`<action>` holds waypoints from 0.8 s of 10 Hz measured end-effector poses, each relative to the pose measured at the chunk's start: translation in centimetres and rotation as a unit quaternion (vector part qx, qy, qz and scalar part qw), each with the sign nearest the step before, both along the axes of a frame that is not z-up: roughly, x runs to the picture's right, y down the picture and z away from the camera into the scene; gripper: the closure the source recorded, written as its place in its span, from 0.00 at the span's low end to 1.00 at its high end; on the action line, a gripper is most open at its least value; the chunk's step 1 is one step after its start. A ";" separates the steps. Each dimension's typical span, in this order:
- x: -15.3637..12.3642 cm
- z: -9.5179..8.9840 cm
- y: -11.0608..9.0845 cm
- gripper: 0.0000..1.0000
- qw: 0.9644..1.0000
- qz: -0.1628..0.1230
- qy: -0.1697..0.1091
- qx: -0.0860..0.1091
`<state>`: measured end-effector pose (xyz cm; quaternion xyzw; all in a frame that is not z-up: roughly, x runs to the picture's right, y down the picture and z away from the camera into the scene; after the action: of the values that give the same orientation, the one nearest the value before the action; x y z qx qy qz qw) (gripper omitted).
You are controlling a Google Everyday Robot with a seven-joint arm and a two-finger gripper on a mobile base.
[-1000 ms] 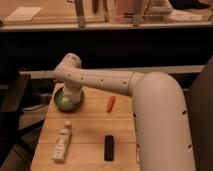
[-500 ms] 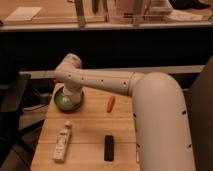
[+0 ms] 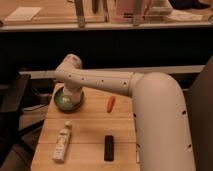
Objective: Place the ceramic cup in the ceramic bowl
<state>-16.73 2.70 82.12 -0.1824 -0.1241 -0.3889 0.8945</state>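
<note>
Green bowl [image 3: 65, 102] under the white gripper [image 3: 73, 95], orange carrot [image 3: 111, 103] beside it, plus a white bottle [image 3: 62, 142] and black block [image 3: 109, 147].

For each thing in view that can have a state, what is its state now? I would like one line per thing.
end effector: down over the ceramic bowl, hidden behind the arm's wrist.
ceramic bowl: upright at the table's back left corner, partly covered by the arm.
ceramic cup: not visible.
carrot: lying flat.
white bottle: lying on its side.
black object: lying flat.
</note>
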 end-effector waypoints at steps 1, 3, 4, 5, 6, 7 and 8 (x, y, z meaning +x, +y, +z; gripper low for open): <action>0.0 0.0 0.0 0.78 1.000 -0.001 -0.001 0.000; 0.0 0.1 0.1 0.78 1.000 -0.001 -0.001 0.000; 0.0 0.1 0.1 0.77 1.000 -0.002 -0.002 0.000; 0.0 0.1 0.1 0.72 1.000 -0.002 -0.002 0.000; 0.0 0.1 0.1 0.69 1.000 -0.002 -0.002 0.000; 0.0 0.1 0.1 0.64 1.000 -0.003 -0.003 0.000; 0.0 0.2 0.2 0.64 1.000 -0.003 -0.003 0.000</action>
<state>-16.70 2.85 82.31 -0.1818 -0.1261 -0.3924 0.8928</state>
